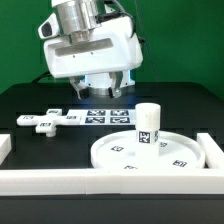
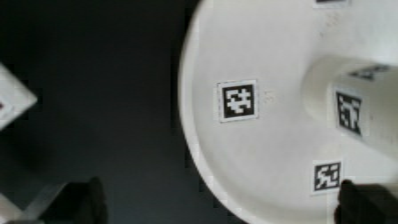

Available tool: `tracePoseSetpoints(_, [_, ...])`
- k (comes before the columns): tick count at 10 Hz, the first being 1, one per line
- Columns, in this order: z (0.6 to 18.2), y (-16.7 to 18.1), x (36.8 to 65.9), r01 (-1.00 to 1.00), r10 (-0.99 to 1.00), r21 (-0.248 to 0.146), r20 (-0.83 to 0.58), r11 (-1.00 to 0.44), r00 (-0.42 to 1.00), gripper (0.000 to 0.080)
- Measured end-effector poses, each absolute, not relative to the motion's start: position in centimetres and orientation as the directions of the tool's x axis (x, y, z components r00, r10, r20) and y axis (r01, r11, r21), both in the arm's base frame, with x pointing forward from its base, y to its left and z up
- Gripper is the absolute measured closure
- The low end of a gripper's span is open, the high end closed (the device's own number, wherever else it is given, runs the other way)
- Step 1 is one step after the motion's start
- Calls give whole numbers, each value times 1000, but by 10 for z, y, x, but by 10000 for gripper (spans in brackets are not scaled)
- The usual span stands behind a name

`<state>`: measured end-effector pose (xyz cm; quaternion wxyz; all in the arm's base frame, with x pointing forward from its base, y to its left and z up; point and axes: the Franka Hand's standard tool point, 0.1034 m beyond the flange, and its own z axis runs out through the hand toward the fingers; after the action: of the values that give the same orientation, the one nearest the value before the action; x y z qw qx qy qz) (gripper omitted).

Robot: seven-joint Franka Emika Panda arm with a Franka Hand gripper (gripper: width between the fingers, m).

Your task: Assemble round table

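I've got one end effector (image 1: 108, 92) hanging top centre of the exterior view, jaws wide apart, gripping nothing. One round disc (image 1: 143, 157) sits lower right with one cylinder leg (image 1: 148, 124) upright on it. One cross-shaped foot piece (image 1: 44, 121) lies mid-left on the black worktop (image 1: 190, 105).

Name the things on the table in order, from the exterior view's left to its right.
cross-shaped foot piece -> marker board -> cylinder leg, which stands upright on the round disc
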<state>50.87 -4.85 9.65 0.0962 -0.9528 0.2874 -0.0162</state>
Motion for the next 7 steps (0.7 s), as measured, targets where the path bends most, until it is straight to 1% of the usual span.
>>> tracePoseSetpoints(3, [96,-49,508,-365,-374,-192,14,-911,927,150])
tracePoseSetpoints(4, [96,-52,509,-255,-266,-179,41,-950,963,150])
tracePoseSetpoints(5, [95,-57,510,-46,-58,-138,90,-989,994,150])
tracePoseSetpoints(7, [95,-61,508,239,229,-92,108,-967,967,150])
